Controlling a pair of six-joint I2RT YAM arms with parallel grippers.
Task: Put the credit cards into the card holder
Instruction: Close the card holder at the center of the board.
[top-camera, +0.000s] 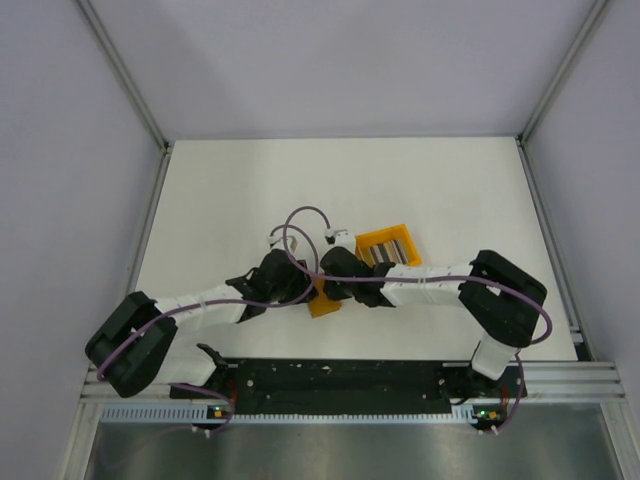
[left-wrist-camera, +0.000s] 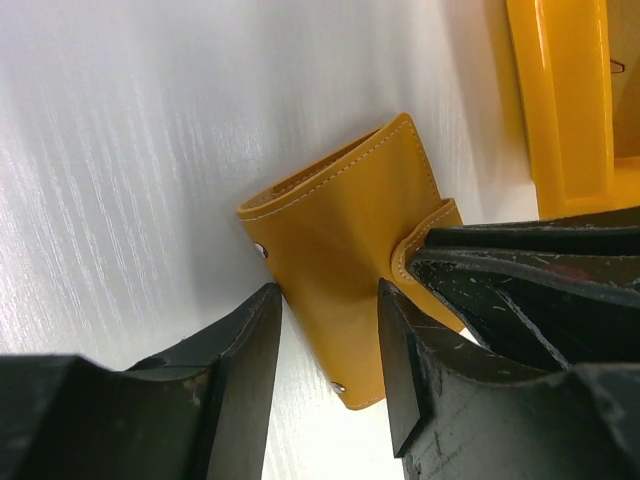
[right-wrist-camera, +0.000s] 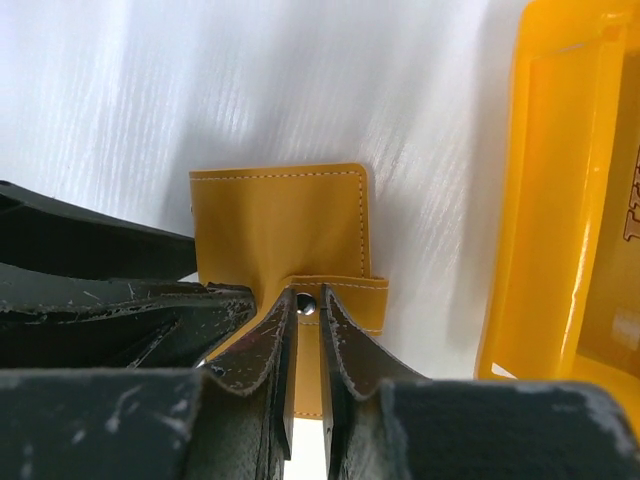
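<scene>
Top view: card holder (top-camera: 325, 303) mostly hidden under both wrists, only a corner shows; jaws not visible there. Cards (top-camera: 390, 249) in bin (top-camera: 369, 240) too small to count. Wrist views: bin cut off by frame edge; holder's near part behind fingers (left-wrist-camera: 243, 385).

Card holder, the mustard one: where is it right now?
The flat mustard-orange leather card holder lies closed on the white table mid-view from above, between both claws, just near-left of the bright orange plastic bin.

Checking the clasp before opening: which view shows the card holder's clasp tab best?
Right wrist: the clasp tab and its snap sit right at the right claw. Left wrist shows only the tab's edge beside a black claw; top external hides it beneath the arms.
</scene>
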